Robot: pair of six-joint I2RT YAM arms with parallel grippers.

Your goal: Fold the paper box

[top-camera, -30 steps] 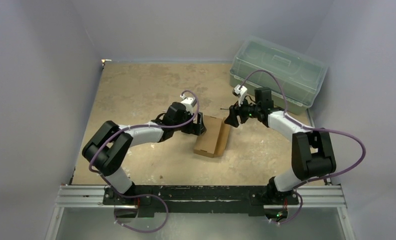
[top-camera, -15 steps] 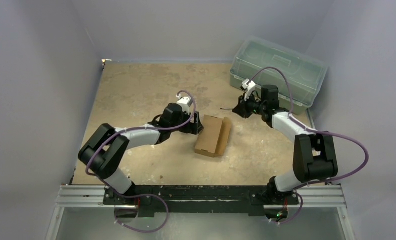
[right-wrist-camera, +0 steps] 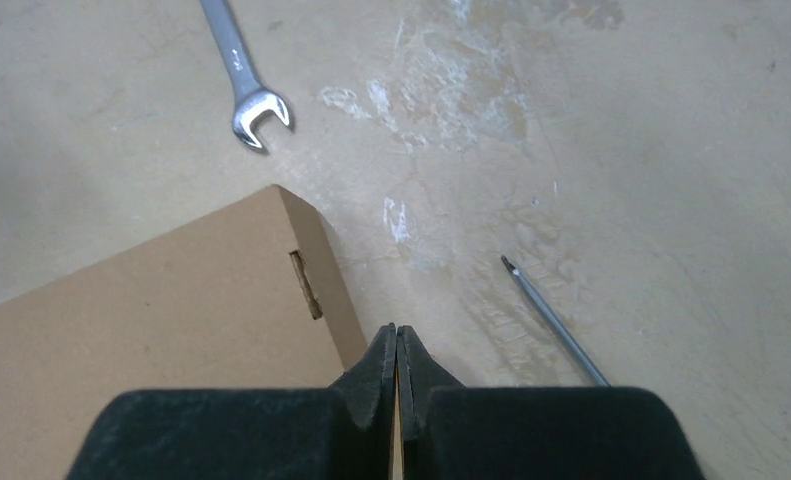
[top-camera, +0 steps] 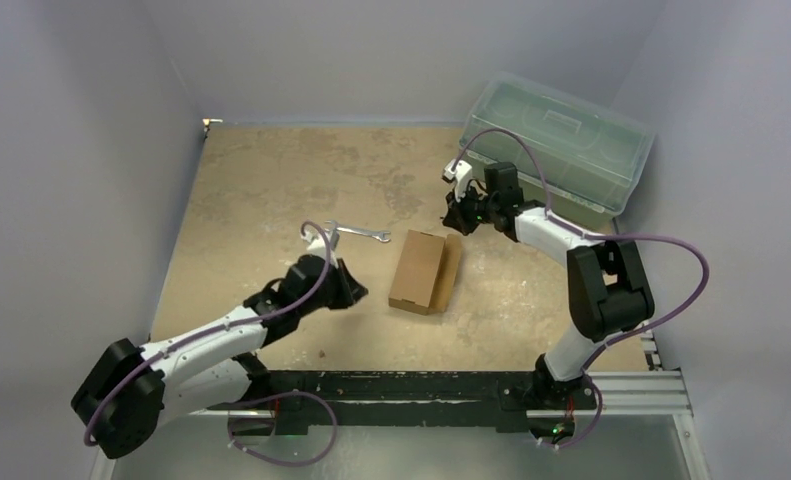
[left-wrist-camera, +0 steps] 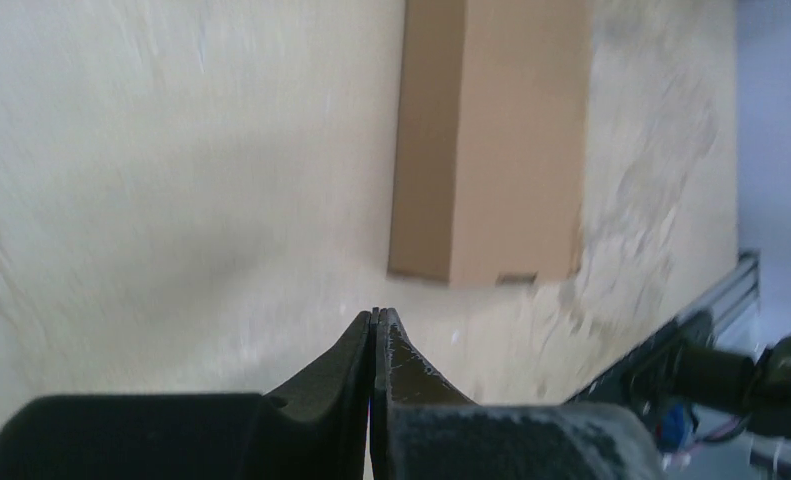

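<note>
The surface (top-camera: 271, 180) is a worn tan board, with a lidded green bin (top-camera: 556, 140) at its far right corner. The box (top-camera: 423, 272) lies flat near the middle, between the two arms, with its long side running away from the bases. It has raised sides and looks not yet fully closed. A narrower strip shows along its right edge, and the right wrist view shows a small slot near its far corner.

The left hand (top-camera: 349, 288) is near the box's left side but clear of it. Its jaws are pressed together on nothing. The right hand (top-camera: 453, 220) hovers just beyond the box's far right corner, also closed and empty. Neither hand touches the cardboard.

Since both hands are shut and off the box, I judge the step in hand to be pressing the fold down or finishing it, not gripping. To do that well, use a closed hand as a blunt pusher. Come down along a crease rather than on the open middle of a panel, and steady the opposite edge with the other hand so the light box does not skate. Watch that right strip, because it may spring up.

A wrench (top-camera: 361, 233) lies just beyond the box's far left corner. A thin screwdriver (right-wrist-camera: 551, 318) lies on the surface beside the right hand. Both should stay out of any sweep.
</note>
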